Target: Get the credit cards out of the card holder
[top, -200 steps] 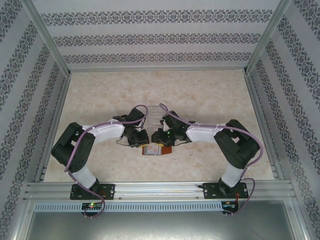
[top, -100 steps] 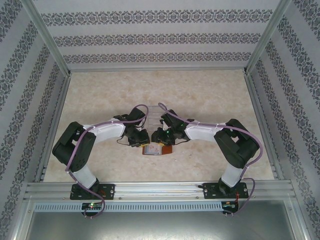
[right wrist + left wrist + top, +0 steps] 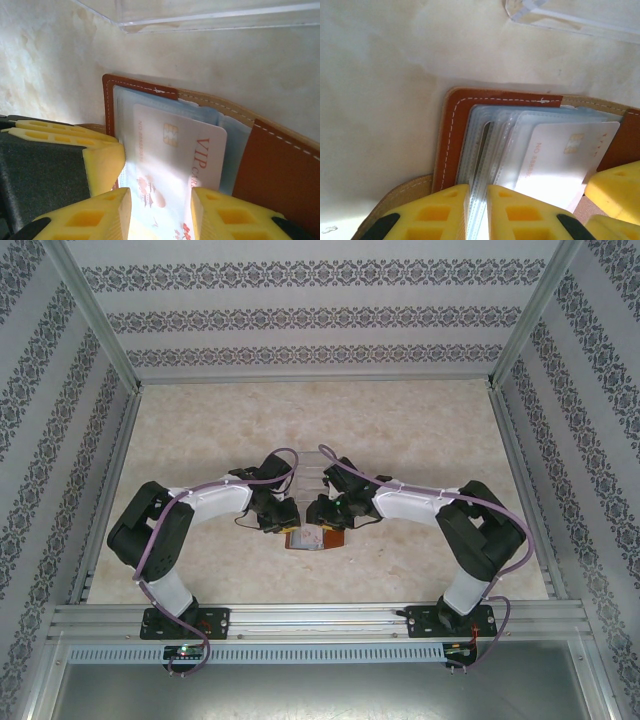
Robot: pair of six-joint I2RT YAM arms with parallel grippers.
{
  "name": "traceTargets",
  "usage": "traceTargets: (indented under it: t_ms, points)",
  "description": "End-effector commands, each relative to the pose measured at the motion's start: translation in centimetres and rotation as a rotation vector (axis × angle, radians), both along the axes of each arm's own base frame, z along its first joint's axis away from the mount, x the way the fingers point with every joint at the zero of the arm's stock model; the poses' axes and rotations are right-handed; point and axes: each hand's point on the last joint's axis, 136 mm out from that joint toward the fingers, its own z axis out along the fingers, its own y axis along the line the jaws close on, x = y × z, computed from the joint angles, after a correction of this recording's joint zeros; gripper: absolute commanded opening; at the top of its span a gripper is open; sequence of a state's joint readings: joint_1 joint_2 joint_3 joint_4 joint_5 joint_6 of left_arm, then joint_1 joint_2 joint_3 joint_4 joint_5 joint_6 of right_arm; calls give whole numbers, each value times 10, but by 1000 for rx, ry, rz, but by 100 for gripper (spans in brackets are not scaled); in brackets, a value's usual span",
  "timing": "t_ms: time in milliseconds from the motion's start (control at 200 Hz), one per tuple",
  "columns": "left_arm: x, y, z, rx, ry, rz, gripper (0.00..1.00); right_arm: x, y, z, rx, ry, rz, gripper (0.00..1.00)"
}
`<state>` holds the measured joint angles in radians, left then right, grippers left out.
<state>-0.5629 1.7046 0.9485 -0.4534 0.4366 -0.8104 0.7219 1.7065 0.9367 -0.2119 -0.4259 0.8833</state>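
The card holder [image 3: 318, 539] lies open on the table, reddish-brown leather [image 3: 451, 140] with clear grey-blue sleeves fanned out. My left gripper [image 3: 477, 212] is shut on the edges of those sleeves [image 3: 482, 165]. A white credit card [image 3: 175, 150] with a chip and red "VIP" lettering sticks partly out of a pocket, and it also appears in the left wrist view [image 3: 565, 155]. My right gripper [image 3: 160, 215] is open, its two yellow fingertips astride the card's near end. Whether they touch the card I cannot tell. In the top view both grippers, left [image 3: 283, 516] and right [image 3: 322, 512], meet over the card holder.
A clear plastic tray [image 3: 310, 465] stands just behind the card holder, its edge showing in the right wrist view [image 3: 210, 15] and the left wrist view [image 3: 570, 20]. Bare marble-patterned table surrounds them, with patterned walls and metal frame rails around it.
The right arm's elbow has shifted slightly to the right. Both grippers stay at the card holder, which has hardly moved.
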Motion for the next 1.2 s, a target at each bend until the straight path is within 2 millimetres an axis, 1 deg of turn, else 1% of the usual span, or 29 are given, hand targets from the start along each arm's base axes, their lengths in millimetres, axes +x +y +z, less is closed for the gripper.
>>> traceTargets:
  t_ms: [0,80,155,425,769,969,1194]
  points:
    - [-7,3,-9,49,24,-32,17,7,-4,15,-3,-42,-6,37]
    - [-7,3,-8,48,21,-31,17,8,-7,17,0,-47,-19,36]
    - [-6,2,-7,47,21,-32,17,8,-11,16,-3,-42,-30,36]
    - [-8,2,-9,51,26,-35,17,4,-19,-4,-21,-1,-40,33]
    - [-9,1,-12,57,32,-41,16,-2,-15,-24,-2,53,-30,26]
    - [-9,0,-10,60,29,-44,16,-1,-13,-28,26,58,-43,23]
    - [-11,1,-10,64,26,-46,16,-1,-23,-29,8,48,-77,17]
